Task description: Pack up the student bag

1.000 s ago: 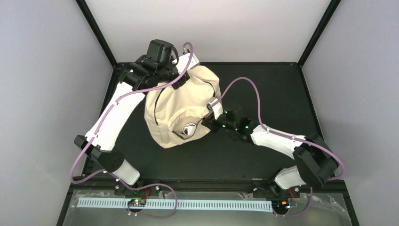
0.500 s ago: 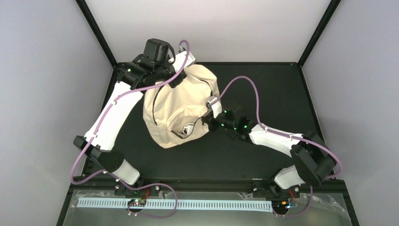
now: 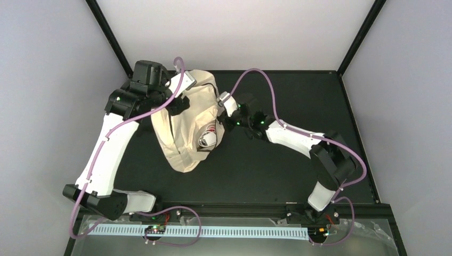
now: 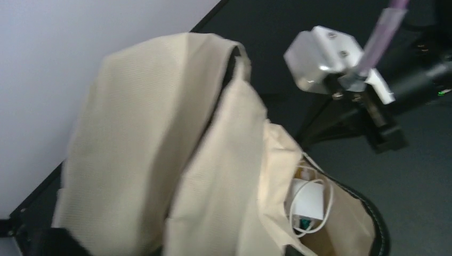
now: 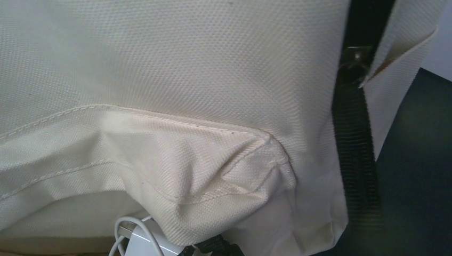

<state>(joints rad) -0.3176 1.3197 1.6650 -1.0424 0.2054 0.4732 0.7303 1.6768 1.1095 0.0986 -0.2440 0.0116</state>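
Observation:
The student bag (image 3: 178,128) is a cream fabric backpack lying left of centre on the black table. Its front pocket gapes open and shows a white charger with a coiled cable (image 3: 208,138) inside. My left gripper (image 3: 178,103) is at the bag's far top edge. In the left wrist view the fabric (image 4: 160,149) fills the left and centre down to the bottom edge and hides the jaws. My right gripper (image 3: 220,122) is shut on the bag's fabric at the pocket's right edge. The cloth puckers there (image 5: 234,181), next to a black strap (image 5: 354,133).
The black table (image 3: 277,170) is ringed by black frame posts and pale walls. The right arm's white wrist camera (image 4: 330,58) hangs close above the bag. A white slotted rail (image 3: 213,232) runs along the near edge by the arm bases.
Both arms have swung left, the right one also toward the back, and the bag has shifted left with them and looks narrower. The right gripper closed on the pocket edge during this.

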